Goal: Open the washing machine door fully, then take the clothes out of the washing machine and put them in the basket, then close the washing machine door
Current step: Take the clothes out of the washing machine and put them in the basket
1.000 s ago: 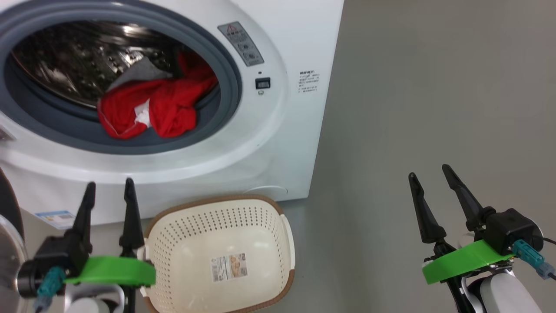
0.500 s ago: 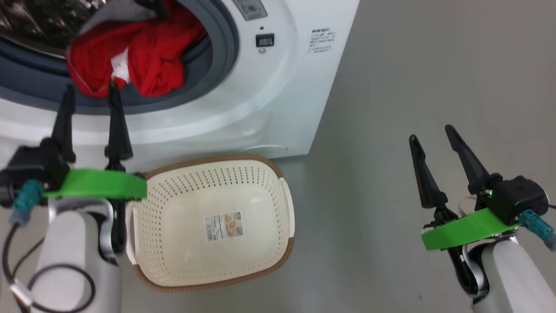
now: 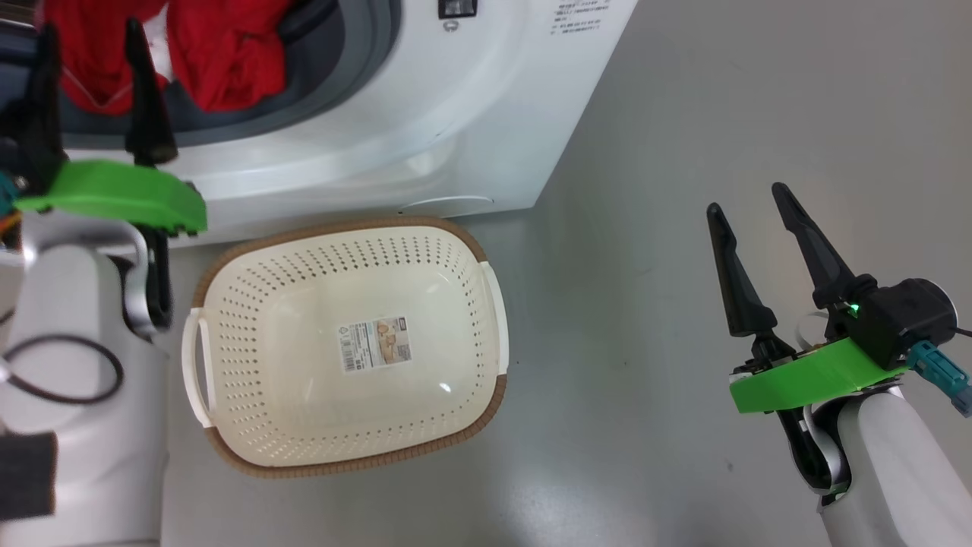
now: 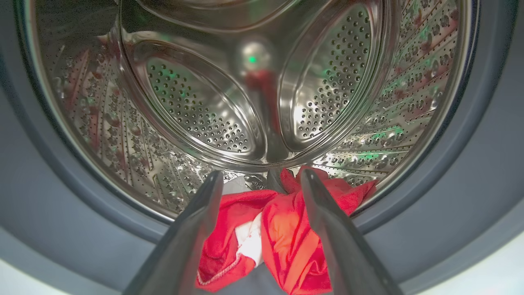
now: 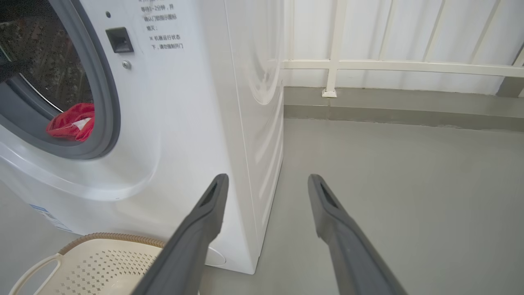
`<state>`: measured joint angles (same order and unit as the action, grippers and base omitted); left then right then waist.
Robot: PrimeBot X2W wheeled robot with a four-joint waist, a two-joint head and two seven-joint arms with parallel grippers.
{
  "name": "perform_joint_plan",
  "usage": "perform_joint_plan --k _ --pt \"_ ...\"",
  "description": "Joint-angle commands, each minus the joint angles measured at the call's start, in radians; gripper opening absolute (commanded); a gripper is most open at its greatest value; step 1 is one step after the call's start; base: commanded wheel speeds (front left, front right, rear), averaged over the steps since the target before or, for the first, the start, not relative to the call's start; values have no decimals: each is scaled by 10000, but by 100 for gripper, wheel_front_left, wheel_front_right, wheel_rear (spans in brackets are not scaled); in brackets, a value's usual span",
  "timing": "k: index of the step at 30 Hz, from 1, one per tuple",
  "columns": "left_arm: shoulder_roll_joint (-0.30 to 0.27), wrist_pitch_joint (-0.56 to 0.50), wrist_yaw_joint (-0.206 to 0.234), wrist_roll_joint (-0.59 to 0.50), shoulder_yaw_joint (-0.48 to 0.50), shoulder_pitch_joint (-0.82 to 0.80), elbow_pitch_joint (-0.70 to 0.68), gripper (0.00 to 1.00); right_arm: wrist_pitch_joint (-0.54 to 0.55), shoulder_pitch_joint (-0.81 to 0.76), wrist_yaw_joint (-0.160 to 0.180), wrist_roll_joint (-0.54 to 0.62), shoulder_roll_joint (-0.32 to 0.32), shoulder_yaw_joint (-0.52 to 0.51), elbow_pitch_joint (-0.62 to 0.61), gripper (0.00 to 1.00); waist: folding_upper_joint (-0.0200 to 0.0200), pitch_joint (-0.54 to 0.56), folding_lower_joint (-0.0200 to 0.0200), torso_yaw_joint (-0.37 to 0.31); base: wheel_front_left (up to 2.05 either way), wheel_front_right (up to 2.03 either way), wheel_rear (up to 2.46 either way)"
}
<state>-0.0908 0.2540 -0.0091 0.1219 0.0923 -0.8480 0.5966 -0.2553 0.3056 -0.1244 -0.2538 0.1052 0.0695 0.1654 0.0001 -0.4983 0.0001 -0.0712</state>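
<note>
Left gripper (image 4: pixel 261 175), fingers (image 4: pixel 192 221) apart and empty, aims into the drum (image 4: pixel 196 106) — red clothes (image 4: pixel 286 237) just ahead between them — basket (image 3: pixel 342 225) below for dropping.

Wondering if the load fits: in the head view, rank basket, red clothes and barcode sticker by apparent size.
1. Cream perforated plastic basket
2. Bright red fabric clothes, cropped by the frame and farther off, so uncertain
3. Small white rectangular barcode sticker

My jaws are long black tapered fingers (image 3: pixel 733 281) on bright green brackets (image 3: pixel 812 376); pale grey forearms (image 3: pixel 888 463), a teal connector (image 3: pixel 938 372), a black cable loop (image 3: pixel 120 371).
</note>
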Motion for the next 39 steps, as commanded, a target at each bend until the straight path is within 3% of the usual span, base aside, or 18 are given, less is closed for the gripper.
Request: perform_joint_plan --k 1,5,12,25,35,36,38,39 --pt "-534 78 22 -86 186 -415 148 100 -65 77 -63 -28 36 264 -230 100 -1 -253 -1 -126 0 0 0" --pt "-823 26 143 -332 -1 -1160 1242 100 -65 169 -63 -48 9 373 -186 100 -1 -444 -1 -220 0 0 0" --pt "-1472 -589 831 -1277 -634 -2468 2876 100 -65 260 -63 -86 -20 531 -101 100 -1 -692 -1 -399 0 0 0" --pt "-2386 -2502 1595 -2391 -1577 -3775 4842 100 -65 373 -63 -160 -124 745 -20 100 -1 -971 -1 -755 0 0 0" --pt "-2713 -3554 1567 -2610 -1956 -4129 5585 100 -65 406 -63 -291 -203 866 66 100 -1 -1077 -1 -881 0 0 0" --pt "-2741 -3605 1554 -2616 -1987 -4155 5618 61 -65 419 -63 -298 -207 867 72 100 -1 -1089 -1 -894 0 0 0" --pt "-2783 -3707 1467 -2615 -2052 -4196 5685 0 -65 436 -63 -305 -215 861 85 100 -1 -1109 -1 -913 0 0 0" --pt "-2792 -3744 1407 -2594 -2071 -4204 5716 0 -65 442 -63 -308 -219 855 93 100 -1 -1116 -1 -919 0 0 0"
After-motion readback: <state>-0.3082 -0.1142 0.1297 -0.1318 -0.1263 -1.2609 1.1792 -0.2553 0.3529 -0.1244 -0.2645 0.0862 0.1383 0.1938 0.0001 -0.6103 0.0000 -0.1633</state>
